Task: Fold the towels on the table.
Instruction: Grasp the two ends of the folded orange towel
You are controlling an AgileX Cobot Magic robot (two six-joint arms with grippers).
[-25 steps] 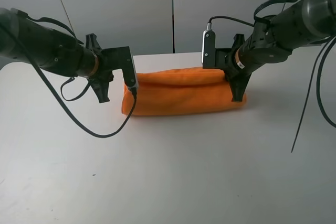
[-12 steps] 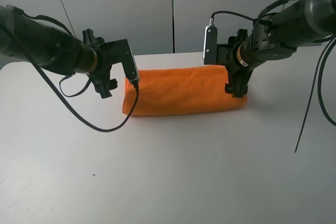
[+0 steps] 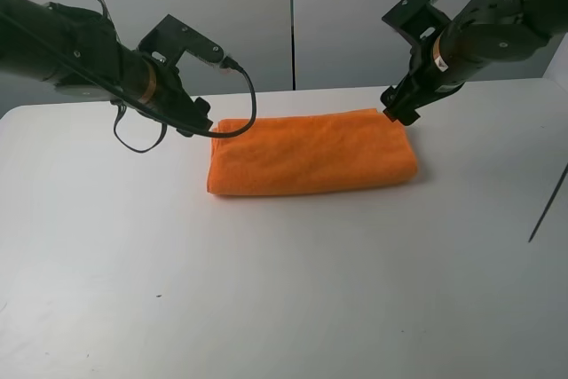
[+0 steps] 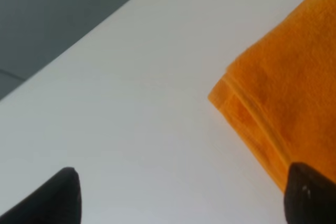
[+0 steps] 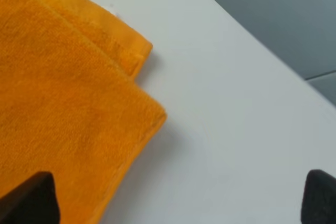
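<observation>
The left gripper [image 4: 184, 203] and right gripper [image 5: 176, 203] gape wide and hold nothing, one above each end of the towel [image 3: 311, 161], placed to suit a two-handed fold (probably clear of the cloth; the high view is unclear). The towel lies as a long folded band toward the far side of the table [image 3: 266, 299], its hems stacked at both ends. There is bare room in front.
</observation>
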